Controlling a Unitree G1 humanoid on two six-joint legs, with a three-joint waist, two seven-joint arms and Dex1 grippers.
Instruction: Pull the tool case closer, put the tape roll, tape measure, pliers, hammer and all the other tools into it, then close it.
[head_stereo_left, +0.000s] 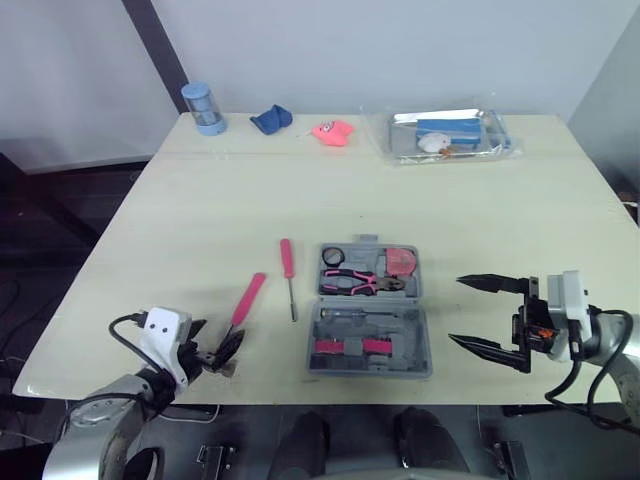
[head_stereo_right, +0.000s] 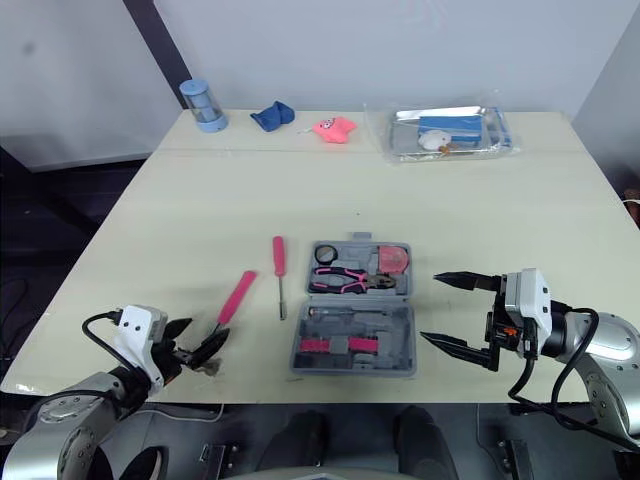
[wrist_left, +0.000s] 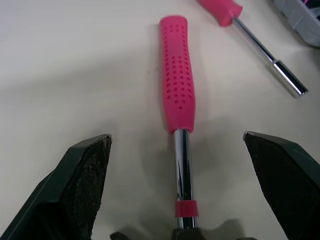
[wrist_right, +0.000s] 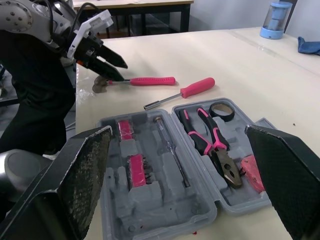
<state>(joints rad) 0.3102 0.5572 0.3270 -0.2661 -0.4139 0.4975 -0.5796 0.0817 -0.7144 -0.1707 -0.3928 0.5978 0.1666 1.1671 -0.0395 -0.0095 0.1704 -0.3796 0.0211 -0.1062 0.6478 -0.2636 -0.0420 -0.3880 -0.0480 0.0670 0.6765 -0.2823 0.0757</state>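
Left gripper (wrist_left: 176, 137) and right gripper (head_stereo_left: 454, 310) gape wide — between them, the open tool case (head_stereo_left: 412, 345) holds pliers (head_stereo_left: 362, 282), tape roll (head_stereo_left: 333, 256).

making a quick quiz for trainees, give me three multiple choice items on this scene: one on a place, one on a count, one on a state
1. Where does the hammer lie relative to the tool case? A inside it; B on the table to its left; C on top of it.
2. How many pink-handled tools lie outside the tool case? A one; B two; C four.
3. The tool case is: A open; B shut; C upside down.

Key: 1 B, the hammer rests on bare table; 2 B, hammer and screwdriver; 3 A, the pliers show inside.
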